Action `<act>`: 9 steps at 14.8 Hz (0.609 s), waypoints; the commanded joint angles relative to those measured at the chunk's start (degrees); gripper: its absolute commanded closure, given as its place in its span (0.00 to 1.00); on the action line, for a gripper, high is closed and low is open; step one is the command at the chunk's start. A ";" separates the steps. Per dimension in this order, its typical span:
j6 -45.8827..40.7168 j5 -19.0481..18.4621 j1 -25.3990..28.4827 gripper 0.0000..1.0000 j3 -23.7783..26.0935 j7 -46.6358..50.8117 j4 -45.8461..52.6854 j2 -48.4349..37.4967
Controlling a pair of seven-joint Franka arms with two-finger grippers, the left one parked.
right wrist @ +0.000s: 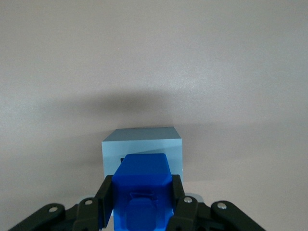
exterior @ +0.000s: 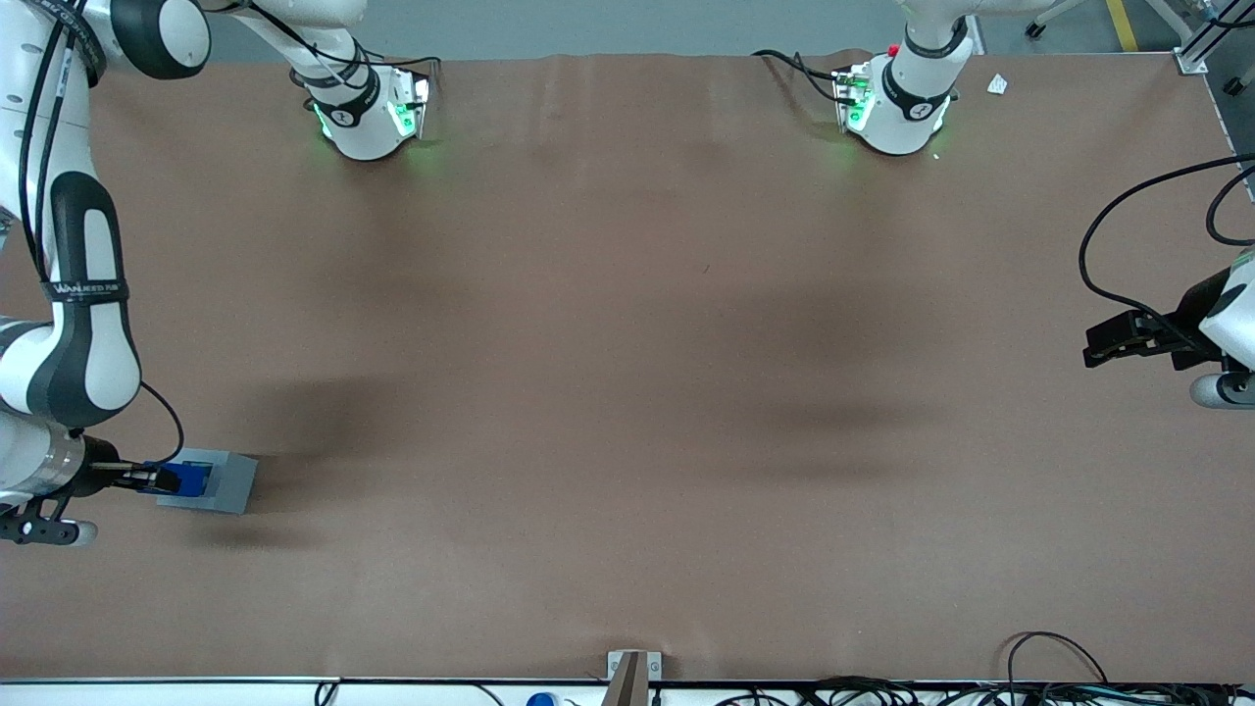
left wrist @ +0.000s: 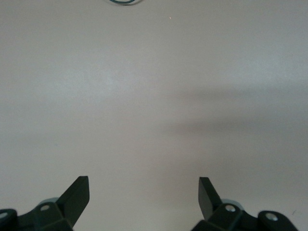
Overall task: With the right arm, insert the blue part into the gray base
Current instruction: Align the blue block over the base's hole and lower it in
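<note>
The right arm's end effector (right wrist: 142,204) pinches the blue part (right wrist: 142,187) directly above the gray base (right wrist: 141,149), which sits on the brown tabletop (exterior: 627,392) at the working arm's end.

Your right arm (exterior: 83,314) reached low at the working arm's end of the table, wrist seemingly bent downward, gripper (exterior: 157,479) clamped on the blue part (right wrist: 143,190), black fingers (right wrist: 106,199) flanking both its sides
</note>
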 commanded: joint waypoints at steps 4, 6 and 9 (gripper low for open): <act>-0.52 0.17 0.21 1.00 0.46 -0.55 0.44 0.24; -0.52 0.17 0.04 1.00 0.46 -0.64 0.44 0.24; -0.70 -0.01 0.04 1.00 0.46 -0.64 0.44 0.24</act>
